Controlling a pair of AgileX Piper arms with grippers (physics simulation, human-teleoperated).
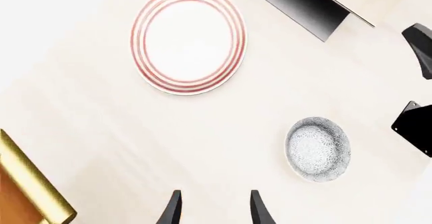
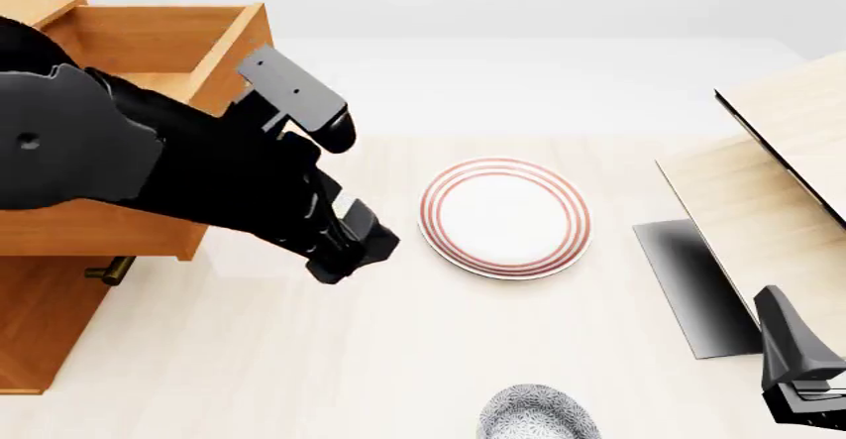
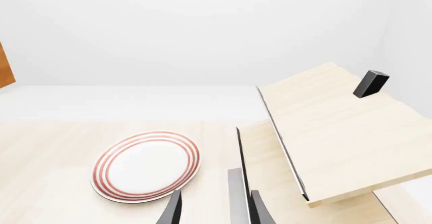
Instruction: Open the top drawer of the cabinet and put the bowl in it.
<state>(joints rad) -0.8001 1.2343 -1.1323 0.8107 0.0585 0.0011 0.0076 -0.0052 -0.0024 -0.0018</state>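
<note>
The top drawer (image 2: 153, 43) of the cabinet (image 2: 40, 310) stands pulled out at the far left. My left arm reaches across its front, and my left gripper (image 2: 352, 247) hangs open and empty over the table beside it. The speckled bowl (image 2: 537, 415) sits at the near table edge, partly cut off; it also shows as the bowl (image 1: 317, 148), off to one side of my left gripper (image 1: 216, 211). My right gripper (image 3: 214, 211) is open with nothing between its fingers, low at the near right beside the pale structure.
A white red-ringed plate (image 2: 504, 216) lies mid-table between the arms. A pale light-wood structure (image 2: 780, 162) with a dark panel fills the right side. A brass bar handle (image 1: 30, 183) on orange-brown wood shows close to the left gripper.
</note>
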